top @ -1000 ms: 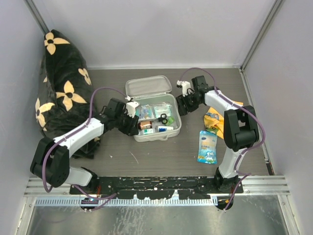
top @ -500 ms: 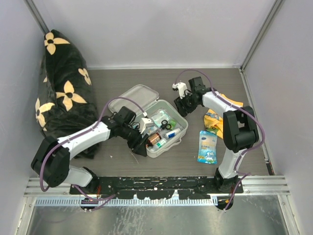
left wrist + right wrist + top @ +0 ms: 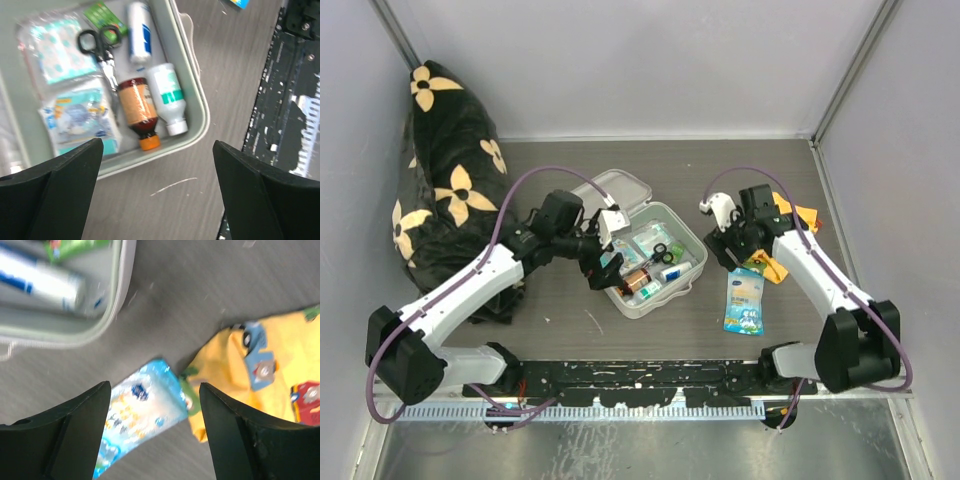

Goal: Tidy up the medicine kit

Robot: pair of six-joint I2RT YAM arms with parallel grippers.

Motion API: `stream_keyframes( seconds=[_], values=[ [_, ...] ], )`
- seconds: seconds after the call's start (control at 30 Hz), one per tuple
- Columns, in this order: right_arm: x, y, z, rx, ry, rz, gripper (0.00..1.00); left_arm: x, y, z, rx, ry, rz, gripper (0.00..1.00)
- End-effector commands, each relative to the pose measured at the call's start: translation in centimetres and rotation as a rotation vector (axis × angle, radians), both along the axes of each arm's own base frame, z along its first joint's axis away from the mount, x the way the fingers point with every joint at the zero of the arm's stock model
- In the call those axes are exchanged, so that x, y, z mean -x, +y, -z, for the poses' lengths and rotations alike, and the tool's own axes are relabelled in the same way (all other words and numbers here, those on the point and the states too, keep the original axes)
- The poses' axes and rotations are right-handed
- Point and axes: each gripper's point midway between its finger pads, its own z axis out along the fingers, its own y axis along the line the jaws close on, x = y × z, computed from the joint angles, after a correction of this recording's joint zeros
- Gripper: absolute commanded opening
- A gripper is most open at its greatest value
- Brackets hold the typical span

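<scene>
Swung away from the medicine kit (image 3: 623, 188), now skewed at centre frame, the right gripper (image 3: 153, 390) is held open above the blue packet (image 3: 744, 298). The left gripper (image 3: 157, 145) is spread empty. The packet's edge should be pinched.

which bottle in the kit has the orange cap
The brown bottle with the tan label; the white bottle beside it has a green band and white cap.

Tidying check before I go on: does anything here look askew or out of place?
The medicine kit sits askew, turned at an angle on the table, its lid open. The blue-yellow packet and the orange-yellow cloth lie outside it, to its right. Nothing looks spilled.
</scene>
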Motion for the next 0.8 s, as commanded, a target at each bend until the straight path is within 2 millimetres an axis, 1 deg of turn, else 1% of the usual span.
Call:
stream_keyframes(
  seconds=[0.0,0.03,0.13,0.23,0.3,0.37,0.57,0.67,0.77],
  values=[
    [4.9,-2.7,1.3,0.13,0.068,-0.059,0.77,-2.3,0.5,-3.4,-0.005,-0.167,-0.026,0.95],
    [5.8,-3.1,1.4,0.144,0.082,-0.056,0.78,-2.7,0.6,-3.8,-0.005,-0.19,-0.038,0.95],
    [7.5,-4.8,1.7,0.203,0.11,0.019,0.8,-3.7,0.7,-4.6,-0.006,-0.235,-0.072,0.96],
    [9.4,-6.1,2.2,0.235,0.196,0.078,0.81,-4.0,0.5,-4.9,0.008,-0.247,-0.084,0.97],
    [10.6,-6.5,2.8,0.231,0.27,0.099,0.82,-4.0,0.4,-4.9,0.018,-0.246,-0.086,0.97],
    [11.3,-6.3,3.6,0.205,0.332,0.099,0.82,-4.1,0.4,-4.8,0.024,-0.25,-0.09,0.98],
    [12.5,-6.1,5.5,0.16,0.477,0.081,0.84,-4.4,0.6,-4.6,0.024,-0.28,-0.103,1.0],
    [12.5,-6.2,6.3,0.163,0.508,0.068,0.84,-4.3,0.7,-4.7,0.027,-0.288,-0.104,0.99],
    [12.0,-6.7,7.1,0.179,0.506,0.072,0.84,-4.3,0.7,-4.7,0.029,-0.295,-0.105,0.98]
  ],
)
